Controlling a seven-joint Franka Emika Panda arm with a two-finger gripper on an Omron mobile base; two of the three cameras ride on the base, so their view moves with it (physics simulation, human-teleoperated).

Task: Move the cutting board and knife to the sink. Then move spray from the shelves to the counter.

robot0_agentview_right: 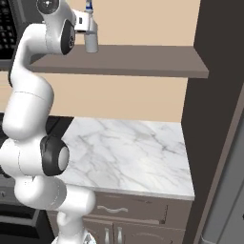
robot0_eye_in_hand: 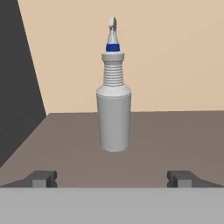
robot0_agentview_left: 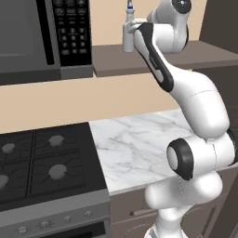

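Light is even and soft, with no single source to be told. The spray bottle (robot0_eye_in_hand: 113, 118) is shaded smoothly from a paler middle to darker sides, and throws no clear shadow on the shelf (robot0_eye_in_hand: 166, 140) beneath it. The marble counter (robot0_agentview_right: 133, 152) below the shelf is bright without glare. Edges are slightly soft and pixelated; nothing is blurred or bent.

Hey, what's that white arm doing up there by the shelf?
The robot arm has raised its pincer to the wall shelf, facing a small grey spray bottle that stands upright there. The pincer's jaws are wide open, on either side of the bottle's line, and are not yet gripping it. Below, the marble counter beside the stove waits for it.
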